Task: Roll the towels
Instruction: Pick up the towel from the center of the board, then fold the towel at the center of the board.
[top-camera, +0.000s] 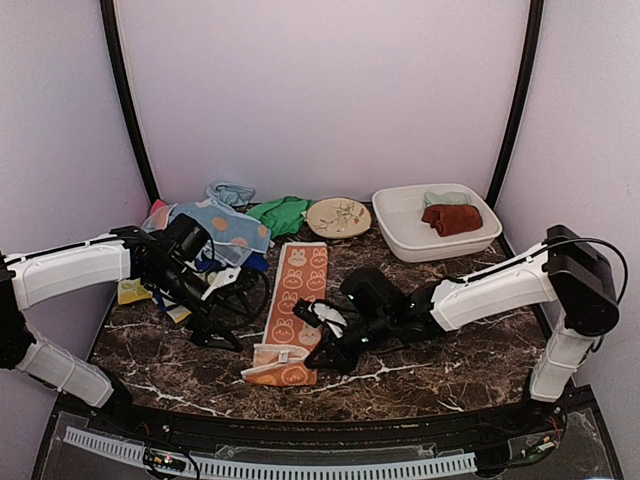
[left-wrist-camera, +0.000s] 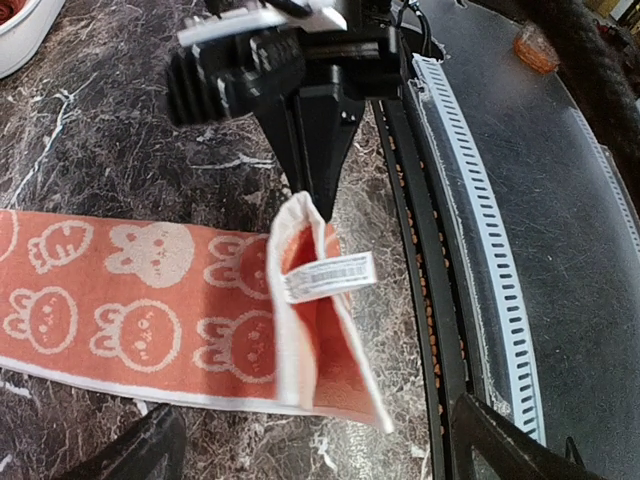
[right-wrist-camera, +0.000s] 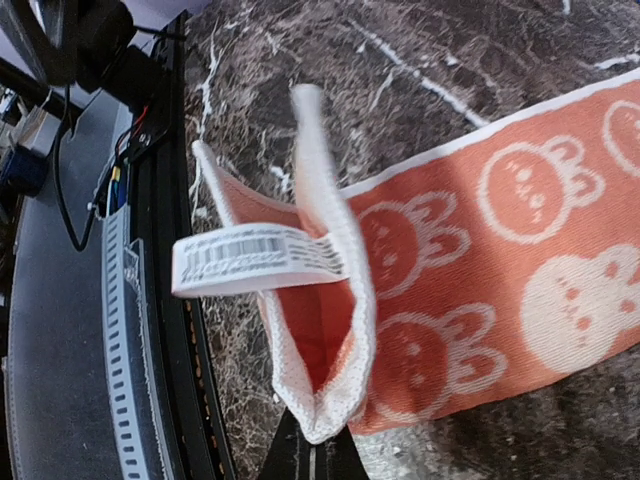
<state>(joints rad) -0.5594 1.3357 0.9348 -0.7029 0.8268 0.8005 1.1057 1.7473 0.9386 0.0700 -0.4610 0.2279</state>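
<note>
— From above, what do you have?

— The orange towel (top-camera: 291, 300) with cream bunnies lies lengthwise mid-counter (top-camera: 450, 340), its near end folded up. My right jaws are shut on that fold at its right edge. My left jaws stand wide apart just beside the towel's left edge, holding nothing.

— And the other cloths?

— A light blue towel (top-camera: 228, 226) with orange dots and a green towel (top-camera: 280, 213) are heaped at the back left, beside the round plate (top-camera: 338, 217). A dark red towel (top-camera: 452, 219) sits in the white tub (top-camera: 400, 236) at the back right.

— Your left wrist camera?

— My own two fingers show at the bottom corners, far apart and empty. Ahead, my right jaws come down onto the top of the raised fold, and a white label (left-wrist-camera: 328, 277) sticks out from it. The rest of the towel runs flat to the left.

— The right wrist camera?

— My fingertips meet at the bottom edge, pinching the doubled hem. The fold stands open above them, the label (right-wrist-camera: 258, 258) jutting left and the bunny side lying flat to the right.
</note>
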